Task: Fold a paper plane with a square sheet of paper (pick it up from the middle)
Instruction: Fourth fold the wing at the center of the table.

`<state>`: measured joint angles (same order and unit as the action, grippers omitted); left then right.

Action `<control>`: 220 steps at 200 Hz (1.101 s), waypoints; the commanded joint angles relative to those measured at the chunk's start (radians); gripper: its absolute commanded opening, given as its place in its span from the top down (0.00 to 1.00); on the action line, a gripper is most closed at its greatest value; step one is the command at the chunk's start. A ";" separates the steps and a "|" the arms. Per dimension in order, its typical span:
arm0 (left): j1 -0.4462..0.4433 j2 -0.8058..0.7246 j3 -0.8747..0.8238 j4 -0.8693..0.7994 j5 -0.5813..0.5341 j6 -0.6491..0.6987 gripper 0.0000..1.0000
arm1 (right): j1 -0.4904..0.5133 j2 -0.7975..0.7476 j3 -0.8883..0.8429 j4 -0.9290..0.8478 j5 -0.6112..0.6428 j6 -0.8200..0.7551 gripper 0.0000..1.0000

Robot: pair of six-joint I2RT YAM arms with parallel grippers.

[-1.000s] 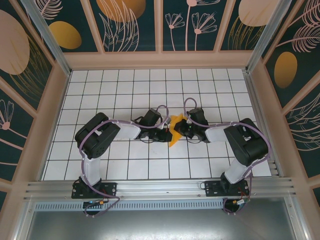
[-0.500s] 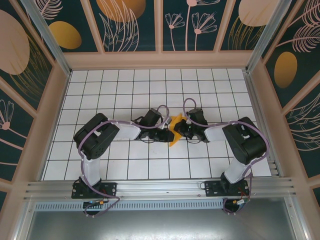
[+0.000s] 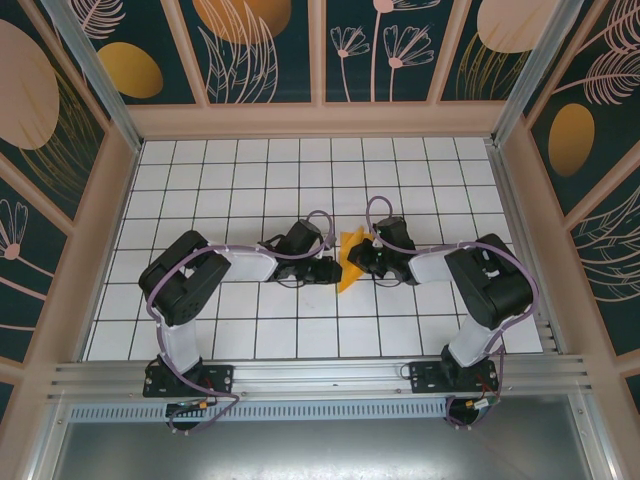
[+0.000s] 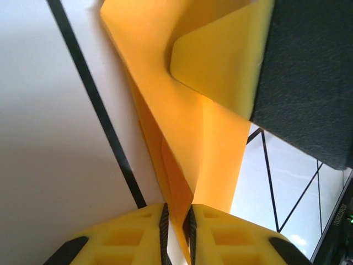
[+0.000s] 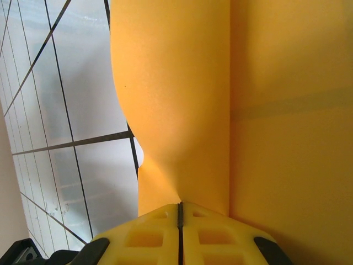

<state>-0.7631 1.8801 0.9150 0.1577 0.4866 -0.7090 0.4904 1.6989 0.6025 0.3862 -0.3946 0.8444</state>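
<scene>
The white gridded table (image 3: 250, 190) is viewed from high above its near edge, at a distance, facing down. Both wrist views are taken very close, low over the surface, from opposite sides. The folded orange-yellow paper sheet (image 3: 349, 260) is shared by all three.

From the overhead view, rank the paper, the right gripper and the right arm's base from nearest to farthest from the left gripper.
1. The paper: between the fingers of the left gripper, mid-table.
2. The right gripper: just to the right, on the paper's other side.
3. The right arm's base: far off, at the near right.
</scene>
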 commanded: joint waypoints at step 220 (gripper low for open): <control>0.005 0.014 -0.092 0.141 0.208 -0.029 0.87 | -0.006 0.071 -0.034 -0.086 0.057 -0.035 0.91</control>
<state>-0.7567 1.8828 0.8421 0.3328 0.6292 -0.7628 0.4896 1.7092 0.6010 0.4011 -0.4026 0.8436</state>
